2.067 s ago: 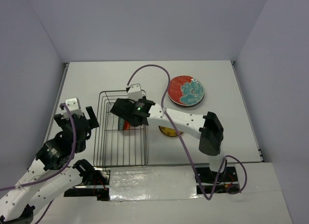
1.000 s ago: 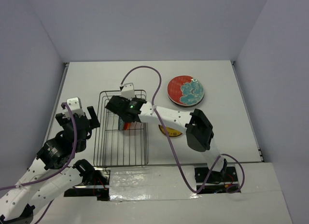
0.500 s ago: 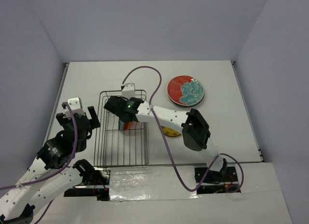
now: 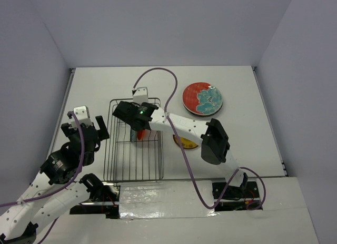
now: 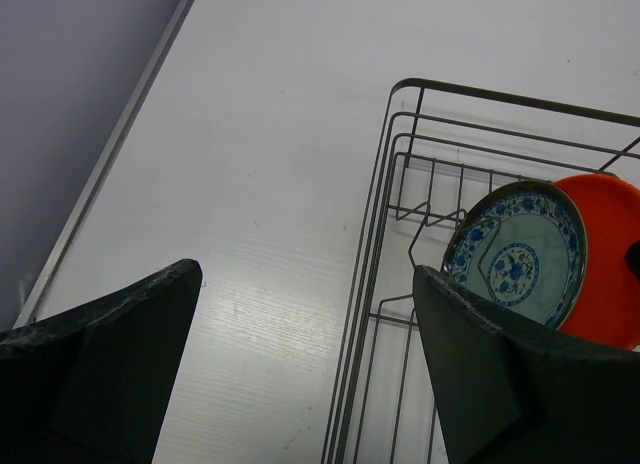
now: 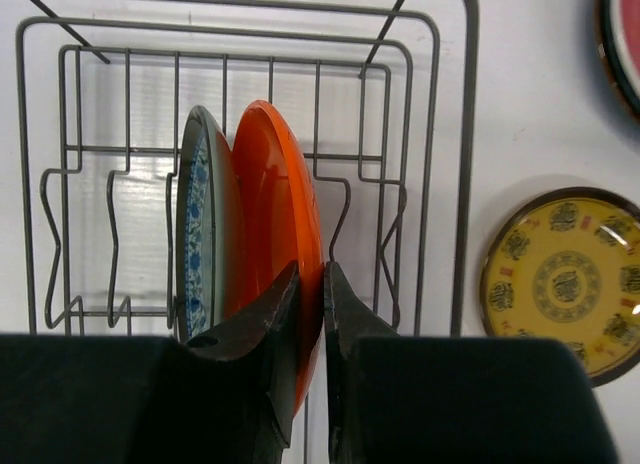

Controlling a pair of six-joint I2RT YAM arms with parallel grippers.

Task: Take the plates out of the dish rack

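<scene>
The grey wire dish rack holds two plates standing on edge side by side: an orange one and, to its left, one with a blue floral pattern. My right gripper is shut on the orange plate's upper rim, one finger on each face. From above, that gripper sits over the rack's far half. My left gripper hangs open over bare table just left of the rack, holding nothing; the blue floral plate and the orange plate show beyond it.
A red plate with teal flowers lies flat on the table at the back right. A small yellow plate lies flat just right of the rack, partly under my right arm in the top view. Purple cables loop above the arms.
My right gripper's jaws have closed onto the orange plate's rim, after the arm reached a little further left over the rack. The left arm has stayed put.
</scene>
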